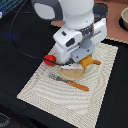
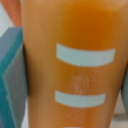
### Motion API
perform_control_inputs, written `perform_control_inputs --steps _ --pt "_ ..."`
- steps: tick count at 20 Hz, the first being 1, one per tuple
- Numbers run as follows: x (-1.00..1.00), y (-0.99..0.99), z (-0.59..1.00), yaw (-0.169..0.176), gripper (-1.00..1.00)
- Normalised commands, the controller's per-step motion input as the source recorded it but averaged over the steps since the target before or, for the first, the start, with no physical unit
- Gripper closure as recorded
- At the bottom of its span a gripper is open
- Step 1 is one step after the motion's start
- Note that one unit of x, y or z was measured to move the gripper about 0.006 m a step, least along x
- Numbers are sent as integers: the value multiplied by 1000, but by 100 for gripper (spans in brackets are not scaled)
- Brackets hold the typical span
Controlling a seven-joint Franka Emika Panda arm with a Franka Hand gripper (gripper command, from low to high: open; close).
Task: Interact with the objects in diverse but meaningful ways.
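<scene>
woven placemat under the work area. red tomato just beside the arm body, on the exterior view's left. tan round plate partly covered by the arm; orange-handled fork lies along the plate's near edge. gripper low over the plate, fingers visible. wrist view filled by an orange surface with two pale bars, very close. jaw opening: cannot tell.

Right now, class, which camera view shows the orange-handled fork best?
The exterior view: the orange-handled fork lies whole on the woven placemat, beside the tan round plate. The wrist view shows none of it, only a close orange surface with two pale bars.
</scene>
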Motion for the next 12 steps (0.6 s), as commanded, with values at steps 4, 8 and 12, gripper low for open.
perform_control_inputs --steps 4,8,12 --pt "700 521 40 39 100" --pt "637 424 0 33 100" --pt "480 366 -13 37 100"
